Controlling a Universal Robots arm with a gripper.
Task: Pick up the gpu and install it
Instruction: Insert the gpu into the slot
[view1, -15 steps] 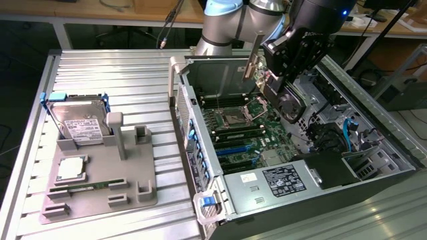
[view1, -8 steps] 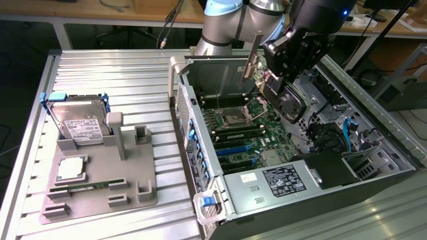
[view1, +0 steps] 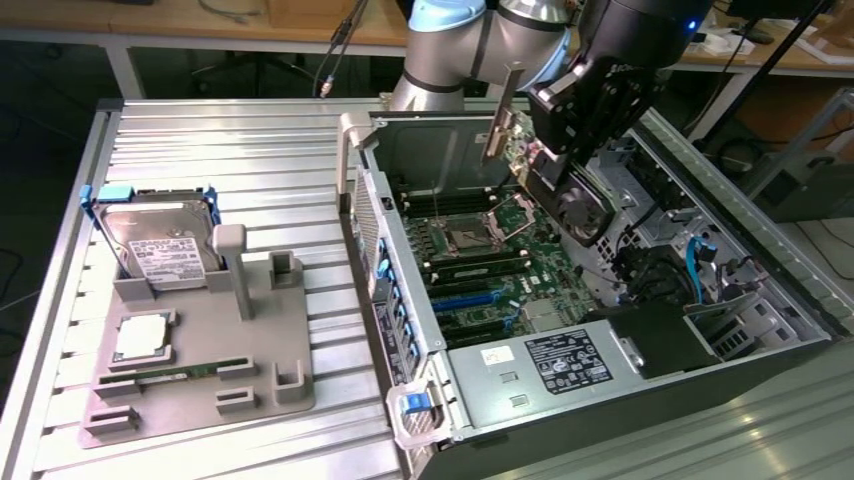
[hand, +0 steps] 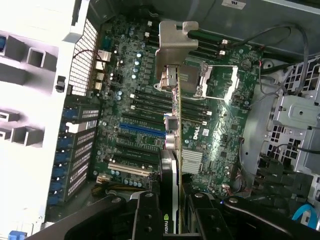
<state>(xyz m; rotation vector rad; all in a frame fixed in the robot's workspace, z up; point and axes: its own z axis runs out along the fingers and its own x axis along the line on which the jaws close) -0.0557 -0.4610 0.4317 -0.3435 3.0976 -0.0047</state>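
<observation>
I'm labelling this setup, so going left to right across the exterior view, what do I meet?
The hard drive in the grey holder → rear wall of the open computer case → gpu, up over the case → blue cable inside the case.

On the worktop (view1: 200, 140) a holder tray (view1: 267, 340) sits at the exterior view's left, just beside an open computer case (view1: 747, 230) at its right. A hard drive (view1: 160, 245) stands at the tray's far end, and a memory stick (view1: 174, 372) lies near its front. The hand (hand: 172, 220) grips the graphics card (hand: 176, 135) edge-on above the motherboard (view1: 467, 260) inside the case.
</observation>
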